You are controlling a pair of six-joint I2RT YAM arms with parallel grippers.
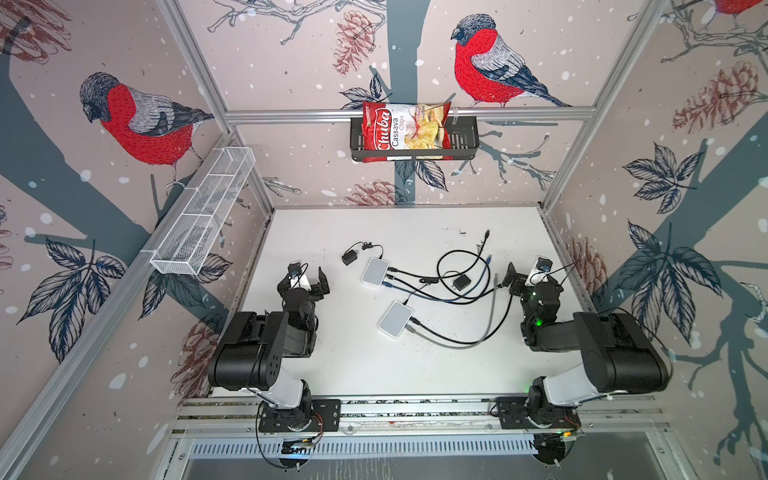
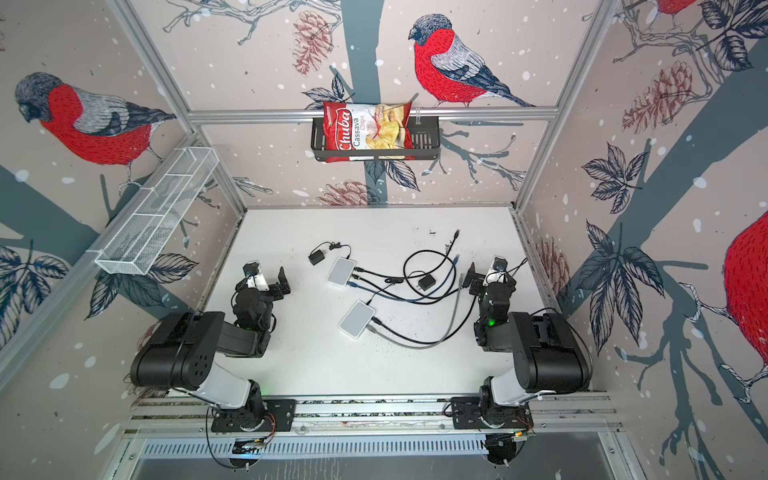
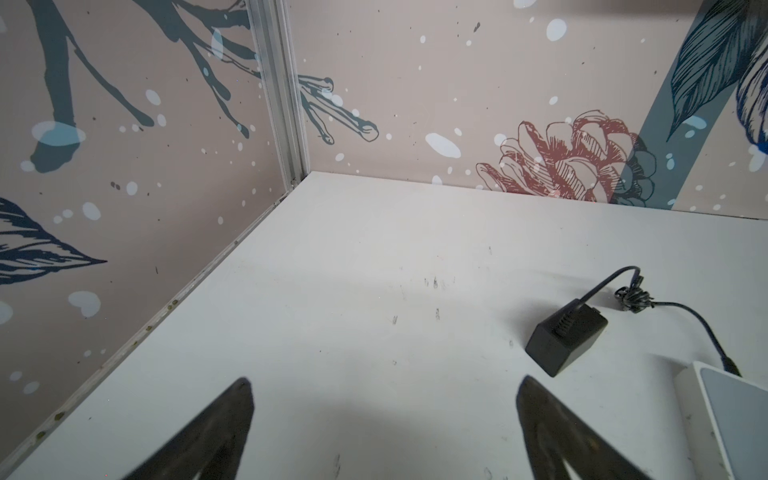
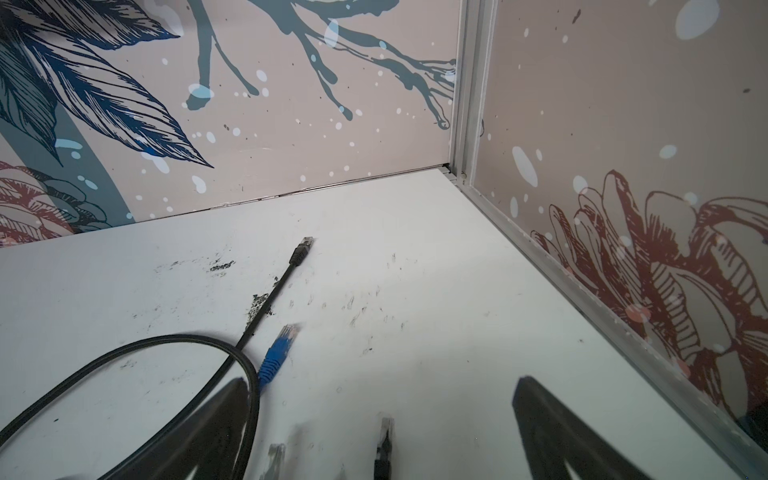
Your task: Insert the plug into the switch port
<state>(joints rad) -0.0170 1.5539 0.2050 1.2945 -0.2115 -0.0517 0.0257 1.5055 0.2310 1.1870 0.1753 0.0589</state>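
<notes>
My right claw [image 4: 382, 382] stands spread wide and empty, low over the table [image 4: 415, 270]. A black plug [image 4: 384, 440] lies loose on the table between its fingers, touching neither. A grey plug [image 4: 276, 455] lies just beside one finger. A blue plug [image 4: 280, 349] lies a little ahead, and a far black plug [image 4: 302, 249] lies well beyond it. My left claw [image 3: 384, 386] is spread too and holds nothing. A black adapter [image 3: 565, 336] sits ahead of it, off to one side. In a top view, the far switch [image 1: 375, 272] and near switch [image 1: 395, 320] lie mid-table between my claws, with cables [image 1: 419, 276] running from both.
</notes>
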